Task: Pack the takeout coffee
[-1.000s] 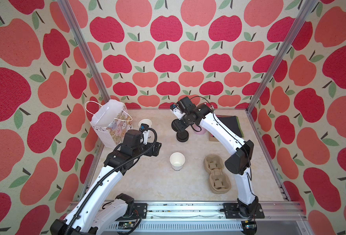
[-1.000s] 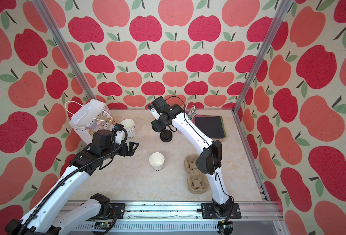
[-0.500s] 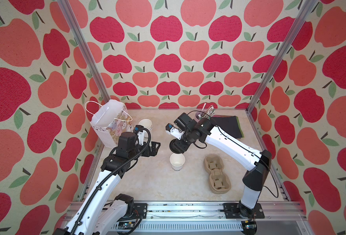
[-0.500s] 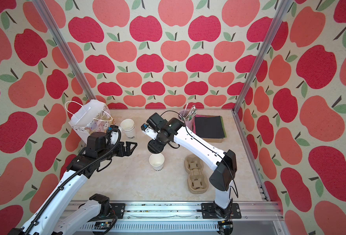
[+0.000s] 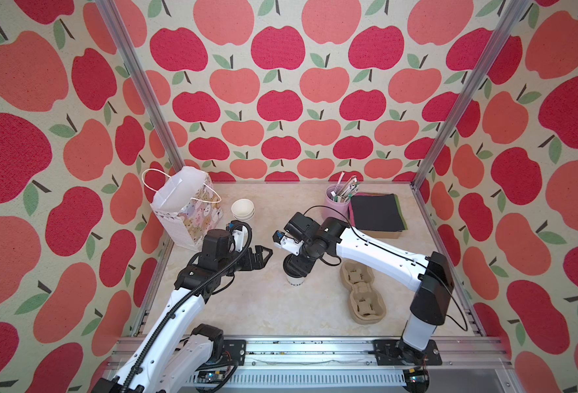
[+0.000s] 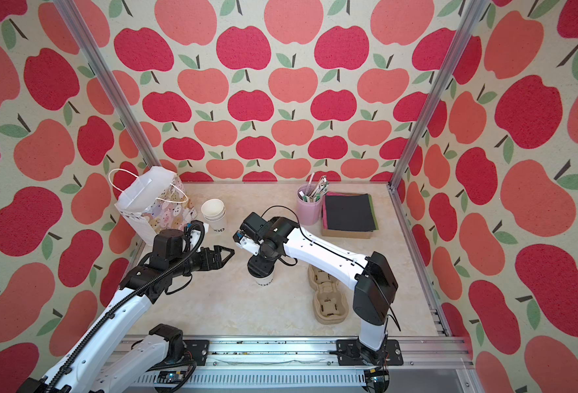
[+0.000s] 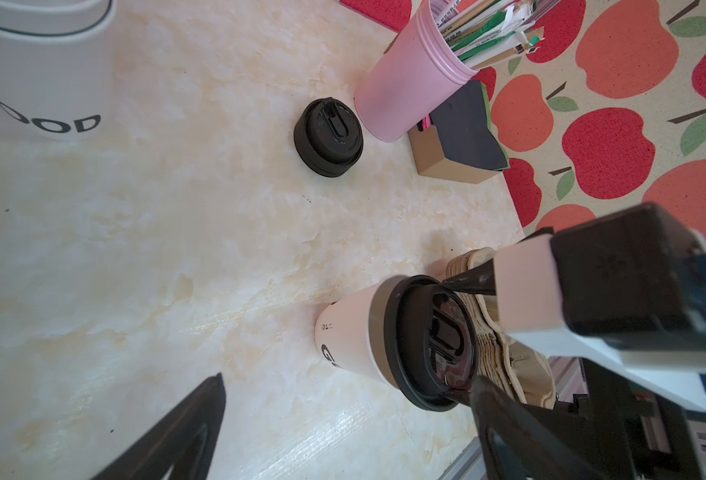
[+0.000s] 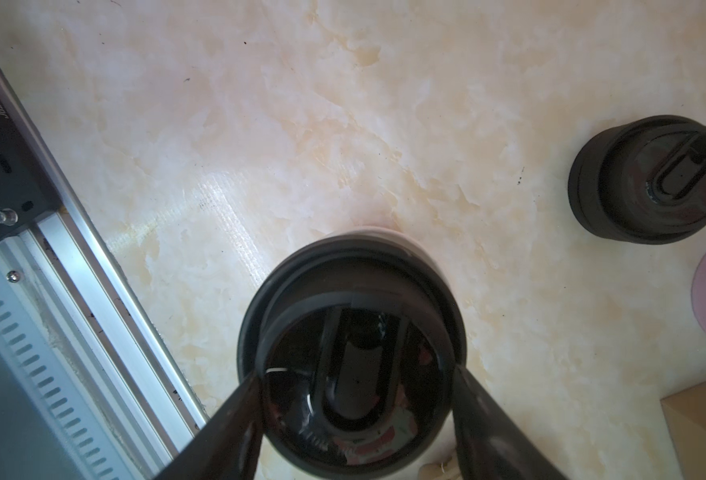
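Two fingers of the right gripper (image 8: 357, 382) pinch the black lid (image 7: 430, 340) by its opposite edges. The lid sits on top of the lettered paper cup (image 7: 345, 336), which stands upright about mid-counter (image 5: 247, 306). The left gripper (image 5: 264, 256) hangs just beside the cup, spread wide with nothing in it.

I'd reckon the cup is light and thin-walled, so a squeeze at the middle would dent it. The glossy lid looks apt to slip or pop loose. A hold low on the wall or just under the stiff rim seems safer.

The cardboard carrier (image 5: 362, 289) lies close on the cup's other side. A spare lid sits by the pink cup (image 7: 405, 87). The gift bag (image 5: 185, 211) and the stacked white cups (image 5: 242, 209) stand toward the back corner. Only the left arm itself lies between cup and bag.
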You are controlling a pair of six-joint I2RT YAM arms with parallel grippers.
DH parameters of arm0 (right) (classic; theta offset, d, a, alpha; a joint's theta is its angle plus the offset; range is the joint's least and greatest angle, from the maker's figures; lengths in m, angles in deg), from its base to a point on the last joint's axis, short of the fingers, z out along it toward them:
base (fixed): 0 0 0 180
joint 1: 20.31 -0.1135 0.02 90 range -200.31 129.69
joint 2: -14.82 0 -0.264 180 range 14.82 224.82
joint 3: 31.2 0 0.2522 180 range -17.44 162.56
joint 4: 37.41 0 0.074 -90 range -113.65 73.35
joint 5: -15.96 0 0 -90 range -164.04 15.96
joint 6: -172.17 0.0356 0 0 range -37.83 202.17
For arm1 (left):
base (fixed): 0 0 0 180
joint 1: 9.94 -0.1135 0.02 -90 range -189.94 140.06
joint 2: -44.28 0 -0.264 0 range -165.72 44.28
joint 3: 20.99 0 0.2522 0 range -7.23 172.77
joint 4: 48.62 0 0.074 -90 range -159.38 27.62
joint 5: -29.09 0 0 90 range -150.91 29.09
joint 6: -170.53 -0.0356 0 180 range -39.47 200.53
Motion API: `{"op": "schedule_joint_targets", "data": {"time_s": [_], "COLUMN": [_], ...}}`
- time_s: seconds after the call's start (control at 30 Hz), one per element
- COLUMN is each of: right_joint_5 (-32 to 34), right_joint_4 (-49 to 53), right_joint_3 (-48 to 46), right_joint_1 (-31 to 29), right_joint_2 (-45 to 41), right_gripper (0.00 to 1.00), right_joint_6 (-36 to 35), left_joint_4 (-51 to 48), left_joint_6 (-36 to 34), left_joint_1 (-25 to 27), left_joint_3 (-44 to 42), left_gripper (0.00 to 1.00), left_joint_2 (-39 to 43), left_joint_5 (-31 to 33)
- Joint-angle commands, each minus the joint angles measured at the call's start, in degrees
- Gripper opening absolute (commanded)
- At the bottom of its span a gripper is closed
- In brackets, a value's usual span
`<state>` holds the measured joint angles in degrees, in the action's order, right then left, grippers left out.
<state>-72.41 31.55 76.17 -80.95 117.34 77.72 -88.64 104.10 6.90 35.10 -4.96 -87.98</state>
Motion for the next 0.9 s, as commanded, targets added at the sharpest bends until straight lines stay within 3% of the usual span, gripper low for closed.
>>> {"op": "schedule_joint_targets", "data": {"time_s": [0.0,0.57,0.87], "right_joint_5": [0.9,1.2,1.1], "right_joint_4": [-1.1,1.7,2.7], "right_joint_3": [-0.9,-0.1,-1.6], "right_joint_1": [-0.3,-0.4,-0.8], "right_joint_2": [-0.2,3.4,4.5], "right_gripper": [0.69,0.71,0.71], "right_joint_6": [0.3,-0.4,0.2], "left_joint_4": [2.1,2.7,2.6], "left_joint_6": [1.3,1.6,2.1], "left_joint_1": [-0.3,-0.2,0.0], "left_joint_3": [-0.6,-1.0,-1.7], "left_gripper": [0.95,0.95,0.90], "left_joint_2": [-0.2,-0.8,-1.2], "left_joint_5": [-1.3,-1.0,-1.3]}}
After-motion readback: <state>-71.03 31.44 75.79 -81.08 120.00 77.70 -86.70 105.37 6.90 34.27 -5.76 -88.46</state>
